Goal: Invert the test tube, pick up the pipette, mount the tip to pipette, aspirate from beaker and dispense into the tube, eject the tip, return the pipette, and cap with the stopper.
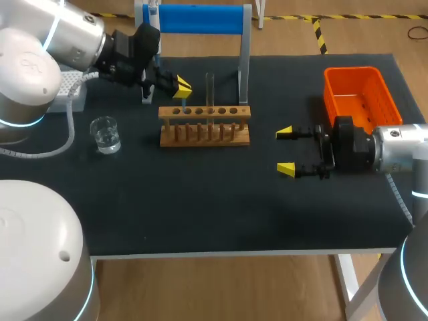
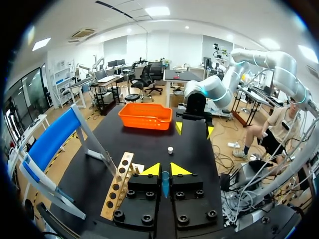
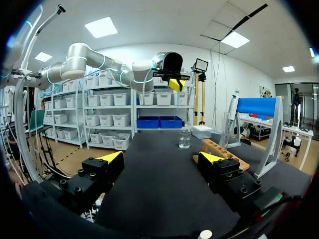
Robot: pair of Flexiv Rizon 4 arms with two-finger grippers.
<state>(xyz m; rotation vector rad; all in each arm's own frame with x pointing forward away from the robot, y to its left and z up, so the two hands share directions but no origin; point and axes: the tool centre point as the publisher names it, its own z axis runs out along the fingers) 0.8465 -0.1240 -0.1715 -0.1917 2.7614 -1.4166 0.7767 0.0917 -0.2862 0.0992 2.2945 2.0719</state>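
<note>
From the head view I see my left gripper (image 1: pixel 182 87) hanging over the left end of the wooden rack (image 1: pixel 204 126). Its own wrist camera shows what it carries: the left gripper (image 2: pixel 165 170) has its yellow tips drawn close, pinching a slim blue piece (image 2: pixel 165 183) from both sides. I cannot tell what that piece is. The test tube (image 1: pixel 209 90) stands upright in a hole near the middle of the rack, clear and open at the top. The beaker (image 1: pixel 105 134) sits well apart from the rack on my left side, with clear liquid in the bottom. The right wrist camera shows the beaker (image 3: pixel 185 139) straight ahead of my right gripper (image 3: pixel 160 157), whose fingers are spread wide with nothing between them. The stopper (image 2: pixel 170 150), small and white, lies on the mat between my two grippers. The head view hides it, but the right wrist camera catches the stopper (image 3: pixel 204 234) just under that gripper. The right gripper (image 1: pixel 286 151) is raised above the table, beside the orange basket (image 1: pixel 361 97) at the right rear. A blue-topped stand (image 1: pixel 200 19) rises behind the rack. The table (image 1: pixel 200 200) has a flat black covering with a pale front edge.
</note>
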